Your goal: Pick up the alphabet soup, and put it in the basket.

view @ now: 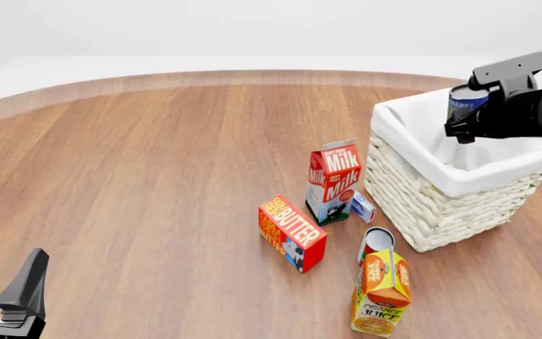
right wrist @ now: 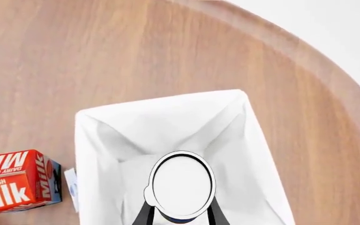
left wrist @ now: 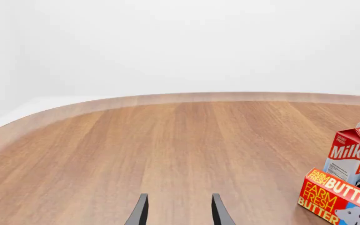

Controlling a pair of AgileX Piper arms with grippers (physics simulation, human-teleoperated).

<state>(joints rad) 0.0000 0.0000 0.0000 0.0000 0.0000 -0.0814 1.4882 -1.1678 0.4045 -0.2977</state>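
Note:
The alphabet soup (view: 466,99), a blue-labelled can with a pale top (right wrist: 182,184), hangs over the open basket (view: 420,203). My right gripper (view: 463,116) is shut on the can, one finger on each side of it in the right wrist view. Directly below lies the basket's white cloth lining (right wrist: 230,122). My left gripper (view: 3,274) stands open near the table's front left corner, far from all objects. Between its two dark fingertips (left wrist: 140,211) there is only bare wood.
A milk carton (view: 332,179) stands just left of the basket, with a small blue-white box (view: 363,207) between them. A butter box (view: 292,233), a small red-orange can (view: 377,244) and an orange juice carton (view: 381,293) sit nearer the front.

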